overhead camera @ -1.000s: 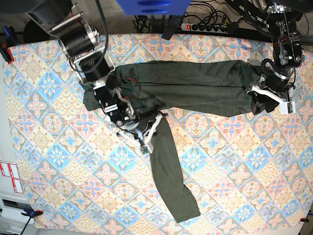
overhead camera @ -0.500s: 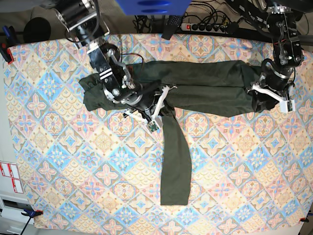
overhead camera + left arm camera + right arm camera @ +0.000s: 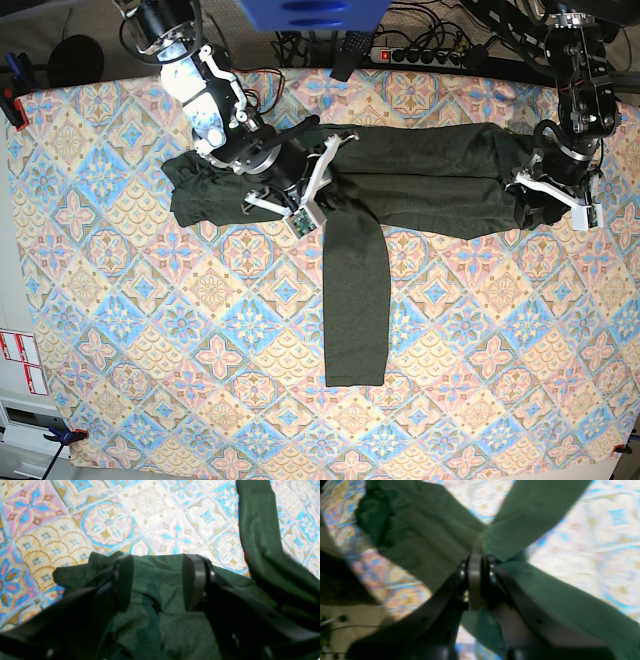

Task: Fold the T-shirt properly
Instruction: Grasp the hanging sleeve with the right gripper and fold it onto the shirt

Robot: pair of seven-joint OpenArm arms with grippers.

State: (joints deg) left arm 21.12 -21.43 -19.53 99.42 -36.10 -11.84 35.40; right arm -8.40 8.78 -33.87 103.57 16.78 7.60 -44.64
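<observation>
Currently the T-shirt (image 3: 420, 180) lies as a long band along the far edge of the table (image 3: 100, 330), with one sleeve (image 3: 355, 300) running straight out toward the near edge. The step in hand appears to be the sleeve fold: the right gripper (image 3: 322, 170) is clamped shut on a pinch of fabric where the sleeve meets the body, and in the right wrist view cloth fans out in a cross from the closed tips. The left gripper (image 3: 548, 195) sits at the shirt's end by the table's right edge; the left wrist view shows its fingers (image 3: 123, 580) spread apart with bunched cloth between them, so it reads as open and hovering above the fabric, not gripping it. The next move probably calls for carrying the pinched sleeve across onto the body and laying it flat without dragging the band out of line; the loose far end may need holding down. Hidden: the collar and the second sleeve cannot be made out. The right wrist view is blurred, so the number of layers pinched is unclear. The bunched left end of the shirt hides its own edges.
</observation>
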